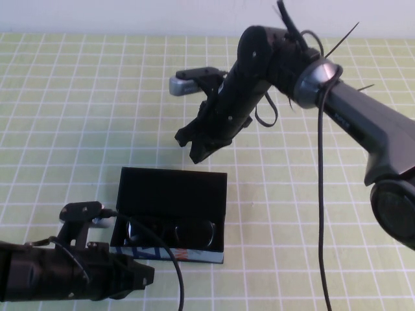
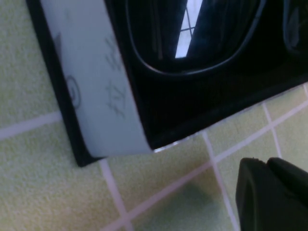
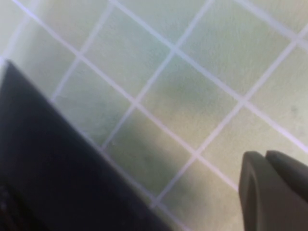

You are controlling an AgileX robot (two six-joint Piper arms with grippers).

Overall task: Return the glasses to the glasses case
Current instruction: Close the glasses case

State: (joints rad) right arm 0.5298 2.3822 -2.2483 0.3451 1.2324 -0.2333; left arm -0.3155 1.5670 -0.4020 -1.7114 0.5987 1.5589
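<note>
The black glasses case [image 1: 172,186] lies open on the green checked mat, its lid standing up at the back. The black glasses [image 1: 171,232] lie folded inside it, behind the blue-grey front edge [image 1: 194,255]. My left gripper [image 1: 146,275] is shut and empty, low on the mat just in front of the case's front left part. In the left wrist view the case's pale front edge [image 2: 96,86] and a lens rim of the glasses [image 2: 192,72] show close to the left gripper [image 2: 267,162]. My right gripper [image 1: 189,146] hangs shut and empty above the mat just behind the lid [image 3: 43,183]; its tips [image 3: 265,155] are pressed together.
The green mat with white grid lines [image 1: 78,97] covers the whole table. A black cable [image 1: 320,214] hangs from the right arm down across the mat's right side. A silver wrist camera [image 1: 185,83] sits on the right arm.
</note>
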